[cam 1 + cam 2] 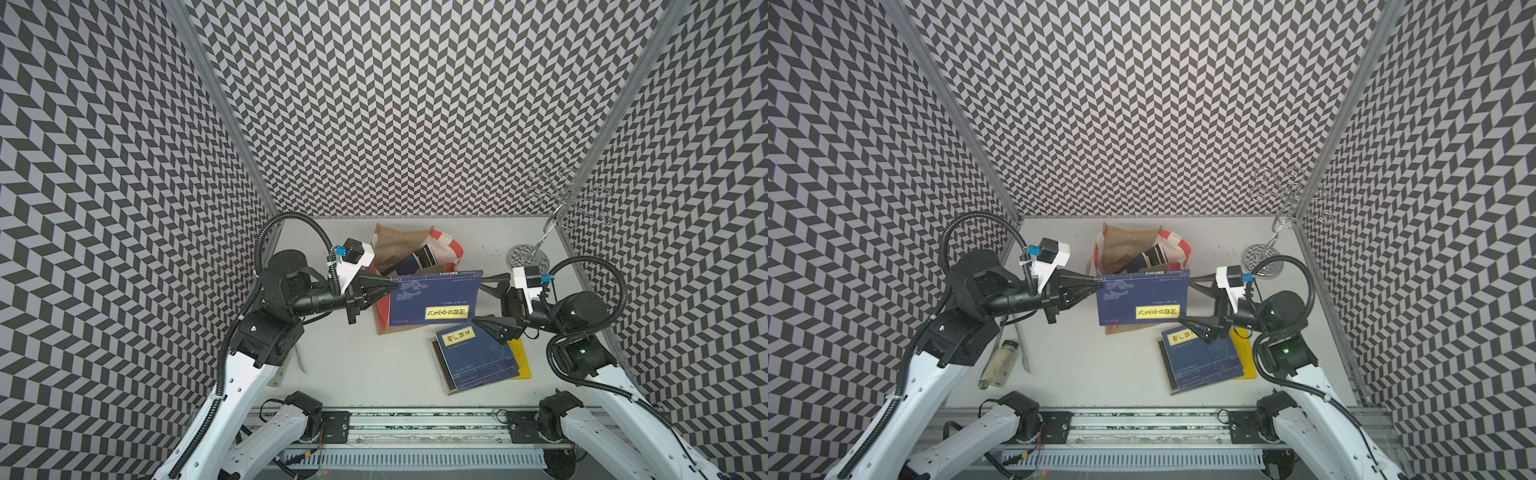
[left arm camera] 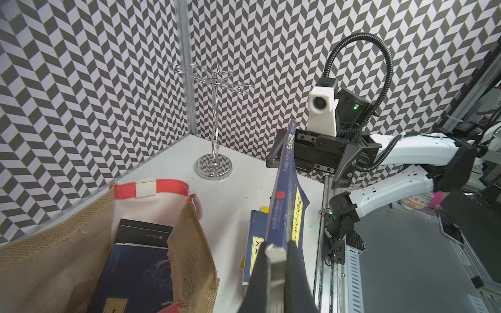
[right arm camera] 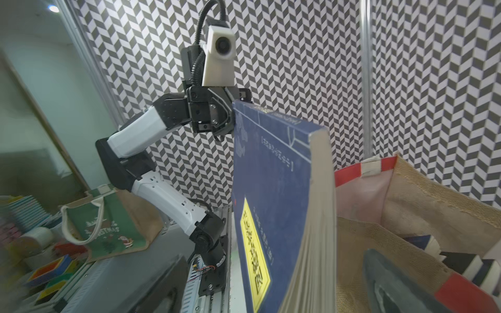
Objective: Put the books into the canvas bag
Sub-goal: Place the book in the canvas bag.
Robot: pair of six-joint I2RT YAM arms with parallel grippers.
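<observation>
Left gripper (image 1: 392, 286) at about 9 o'clock of the bench (image 1: 357, 365), jaws clenched on the left edge of a raised navy book (image 1: 432, 301), pinching cover and pages together in the left wrist view (image 2: 282, 206). Held book lifted off the bench, tilted, yellow title label toward 5 o'clock of its cover, hanging over the near rim of the canvas bag (image 1: 399, 245). Same book in the right wrist view (image 3: 271, 189), page block facing the camera.

Canvas bag at 12 o'clock of the bench centre, mouth gaping upward, tan sides, red-and-white striped trim at its 2 o'clock corner. Inside it, a navy book and a dark-covered one (image 2: 143, 235) leaning together; pale page edges also visible (image 1: 426, 254).

Stack of books (image 1: 478, 357) flat on the bench at 5 o'clock of the bag: navy one on top, a brown edge beneath, a yellow book (image 1: 521, 357) peeking out at the stack's 3 o'clock side.

Right gripper (image 1: 478, 301) at about 3 o'clock, jaws spread fully wide, straddling the right edge of the held book without closing on it; one finger (image 1: 494, 326) above the stack, the other near the book's far corner.

Chrome wire stand (image 1: 528, 255) at 2 o'clock, well apart from the bag.
</observation>
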